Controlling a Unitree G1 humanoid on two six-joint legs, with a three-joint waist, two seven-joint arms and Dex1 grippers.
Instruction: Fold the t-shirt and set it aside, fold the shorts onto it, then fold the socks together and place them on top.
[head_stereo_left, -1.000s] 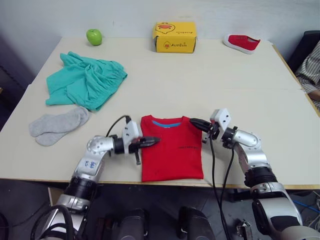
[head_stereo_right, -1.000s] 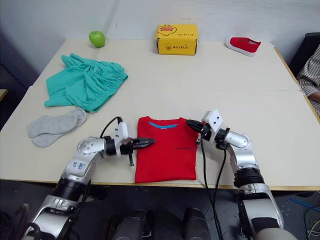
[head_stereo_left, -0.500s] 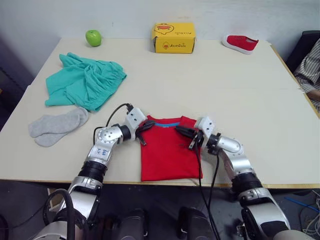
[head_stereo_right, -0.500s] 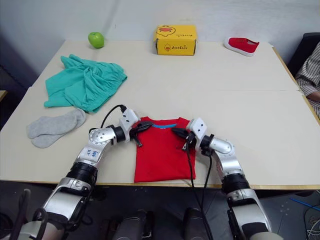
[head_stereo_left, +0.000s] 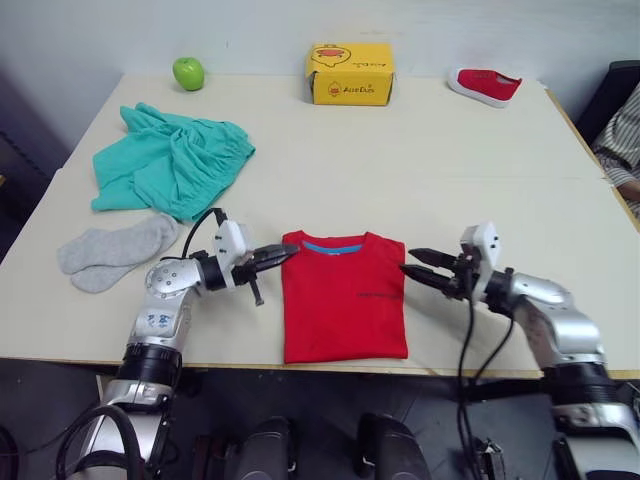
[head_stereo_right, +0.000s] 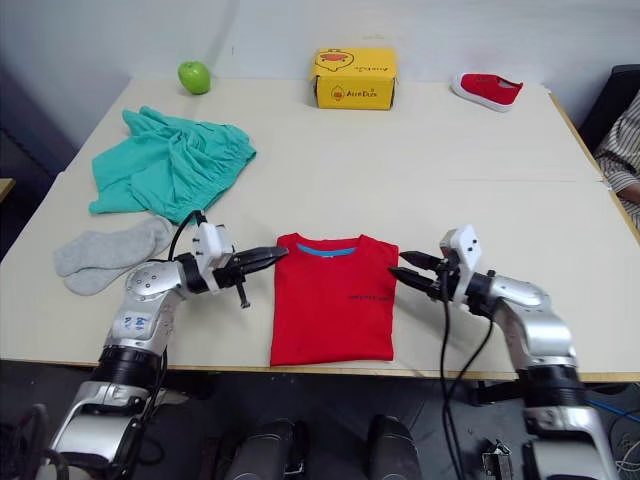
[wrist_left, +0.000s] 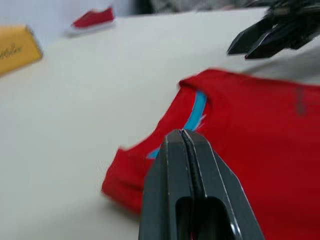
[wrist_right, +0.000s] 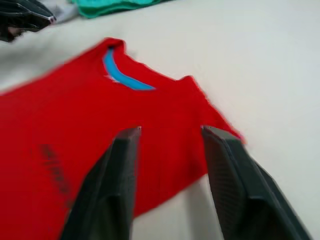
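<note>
The red t-shirt (head_stereo_left: 344, 296) is lying flat near the front edge of the desk (head_stereo_left: 420, 170), folded into a narrow rectangle with its blue collar facing the far side and the small dark print showing on its right half. The left claw (head_stereo_left: 280, 256) is hovering just off the shirt's left shoulder, pointing toward the collar corner; in the left wrist view its fingers (wrist_left: 186, 165) are pressed together with nothing between them, and the shirt's folded shoulder is lying just beyond the tips. The right claw (head_stereo_left: 417, 268) is sitting just beside the shirt's right edge, level with the chest print, pointing inward at the fabric. Its fingers (wrist_right: 120, 165) are spread apart and gripping nothing, and through the right wrist view the shirt's right shoulder and edge are lying in line with the gap between them. Neither claw is touching the shirt as far as can be seen.

The teal shorts (head_stereo_left: 170, 160) are lying crumpled at the left of the desk, well apart from both claws. The grey socks (head_stereo_left: 115, 250) are lying side by side just in front of the shorts, near the left arm's elbow. Along the far edge a green apple (head_stereo_left: 188, 72) is sitting at the left, a yellow box (head_stereo_left: 349, 73) in the middle and a red shoe (head_stereo_left: 484, 85) at the right.
</note>
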